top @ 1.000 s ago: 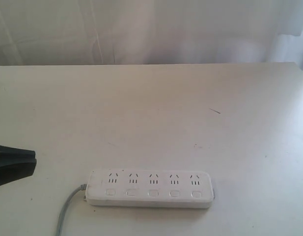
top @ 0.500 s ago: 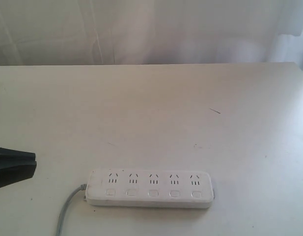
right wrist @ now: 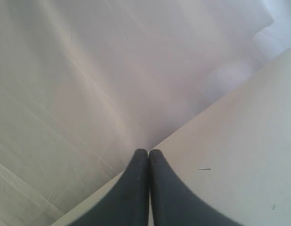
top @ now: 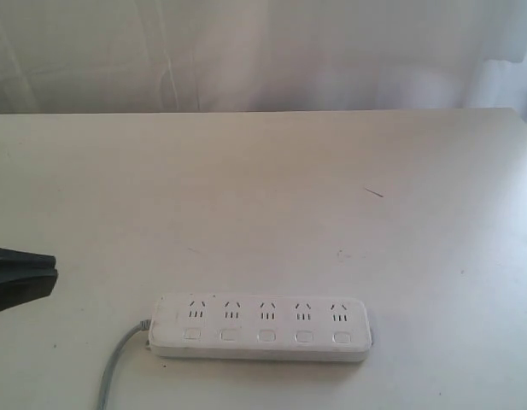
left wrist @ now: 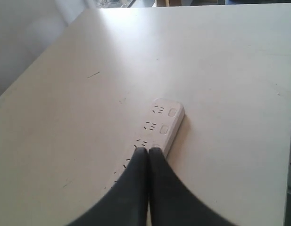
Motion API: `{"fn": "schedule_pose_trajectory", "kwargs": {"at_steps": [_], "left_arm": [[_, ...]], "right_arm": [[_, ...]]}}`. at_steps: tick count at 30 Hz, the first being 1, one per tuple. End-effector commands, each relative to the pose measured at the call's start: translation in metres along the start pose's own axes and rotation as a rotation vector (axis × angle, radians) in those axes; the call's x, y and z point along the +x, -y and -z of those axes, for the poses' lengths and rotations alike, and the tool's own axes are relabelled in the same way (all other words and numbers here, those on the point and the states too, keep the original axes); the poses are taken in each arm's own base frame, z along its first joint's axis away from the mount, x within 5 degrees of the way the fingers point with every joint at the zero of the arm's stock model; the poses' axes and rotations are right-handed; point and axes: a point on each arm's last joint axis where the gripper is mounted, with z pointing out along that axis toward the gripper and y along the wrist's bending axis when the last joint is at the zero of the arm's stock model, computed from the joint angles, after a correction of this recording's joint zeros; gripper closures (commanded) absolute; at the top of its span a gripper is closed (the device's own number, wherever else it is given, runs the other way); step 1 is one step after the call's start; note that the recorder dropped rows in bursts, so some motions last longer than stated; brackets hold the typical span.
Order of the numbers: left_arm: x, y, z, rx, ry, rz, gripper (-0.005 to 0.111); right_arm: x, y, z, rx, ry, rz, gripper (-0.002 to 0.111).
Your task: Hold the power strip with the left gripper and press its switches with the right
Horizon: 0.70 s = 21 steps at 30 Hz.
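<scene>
power strip [top: 260, 327] lies apart from left gripper [top: 53, 272], jaws clenched | right gripper [right wrist: 149, 151] clenched, seemingly farther

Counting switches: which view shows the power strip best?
The exterior view: the whole power strip lies unobstructed, five switches visible. The left wrist view shows only part beyond the left gripper; the right wrist view shows none.

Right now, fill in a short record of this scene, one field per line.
Power strip: flat on the table, five socket sets, untouched
Switches: five in a row
Cord: grey, leaves the strip's left end in the exterior view
Left gripper: fingers shut, empty, apart from the strip
Right gripper: fingers shut, empty, strip not in its view
</scene>
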Motion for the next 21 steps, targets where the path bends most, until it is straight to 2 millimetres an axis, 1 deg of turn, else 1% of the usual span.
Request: {"fn": "schedule_pose_trajectory", "kwargs": {"at_steps": [1, 4, 8, 10, 12, 15, 18, 21], "left_arm": [[0.006, -0.002, 0.000, -0.036, -0.037, 0.059, 0.107], [0.017, -0.001, -0.001, -0.067, -0.070, 0.079, 0.107], [0.043, -0.001, -0.004, -0.157, -0.086, 0.146, 0.107], [0.045, -0.006, -0.001, -0.237, -0.023, 0.194, 0.107], [0.047, -0.011, 0.003, -0.336, 0.035, 0.254, 0.107], [0.056, -0.016, 0.008, -0.435, 0.058, 0.378, 0.107], [0.074, -0.014, 0.007, -0.499, 0.050, 0.518, 0.107], [0.093, -0.010, 0.005, -0.552, 0.064, 0.598, 0.107]], "right_arm": [[0.001, 0.002, 0.000, 0.006, 0.003, -0.003, 0.108], [0.001, 0.002, 0.000, 0.006, 0.003, -0.003, 0.108], [0.001, 0.002, 0.000, 0.006, 0.003, -0.003, 0.108], [0.001, 0.002, 0.000, 0.006, 0.003, -0.003, 0.108], [0.001, 0.002, 0.000, 0.006, 0.003, -0.003, 0.108], [0.001, 0.002, 0.000, 0.006, 0.003, -0.003, 0.108], [0.001, 0.002, 0.000, 0.006, 0.003, -0.003, 0.108], [0.001, 0.002, 0.000, 0.006, 0.003, -0.003, 0.108]]}}
